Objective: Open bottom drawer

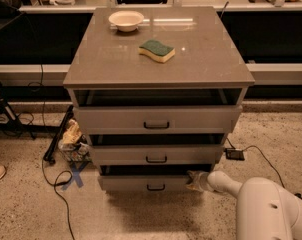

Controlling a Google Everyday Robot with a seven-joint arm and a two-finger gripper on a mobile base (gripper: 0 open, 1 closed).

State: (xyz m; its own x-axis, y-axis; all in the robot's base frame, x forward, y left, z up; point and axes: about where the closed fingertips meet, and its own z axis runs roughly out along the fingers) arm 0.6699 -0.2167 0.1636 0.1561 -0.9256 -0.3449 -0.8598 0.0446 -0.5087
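Starting at the bottom drawer (136, 183), we find it lowest in the grey cabinet (116, 59), just above the floor, its front slightly proud with a dark gap above. Its long axis runs left to right, with the small black handle (156, 187) at the middle. Our gripper (195, 180) sits at the front's right end, by its top edge; whether it is wide or narrow we cannot tell. The handle lies to its left, so we judge the pull should come straight outward.
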